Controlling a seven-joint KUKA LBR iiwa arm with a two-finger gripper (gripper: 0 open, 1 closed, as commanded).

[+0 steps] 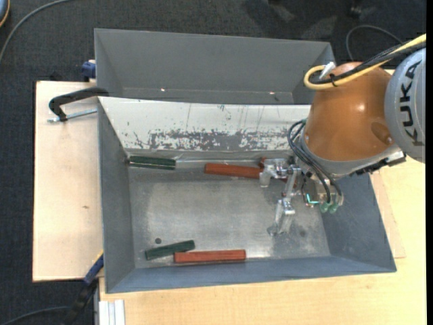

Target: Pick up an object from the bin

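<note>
Near end first, left of centre along the front wall of the bin (203,208): the near dark-green bar (169,250) and the near red-brown bar (210,256). Both lie flat, lengthwise to the wall. Their ends meet, touching or overlapping, can't tell which. A dark speck (157,242) lies just behind the green one.

Mid-depth, right side: the gripper (277,229) points down at bare bin floor, well apart from the near pair. Can't tell how far it's open, and nothing is visible in it. Above it is the orange cover (345,120) w/ cables.

Far side, at the foot of the back wall: the far red-brown bar (232,170), right end just beside the gripper's upper body. Further left, apart from it, lies the far dark-green bar (152,162).

Judgement: the far red-brown bar is the closest candidate. It looks like a thin, stiff, light stick, prob. wood or plastic, not fragile and won't deform. Smooth faces may slip, so take it across the narrow width at approx. mid-length to stop it tipping. It hugs the back wall, so there's little room on the far side and a risk of the gripper hitting the wall. The near pair has the same problem w/ the front wall.
</note>
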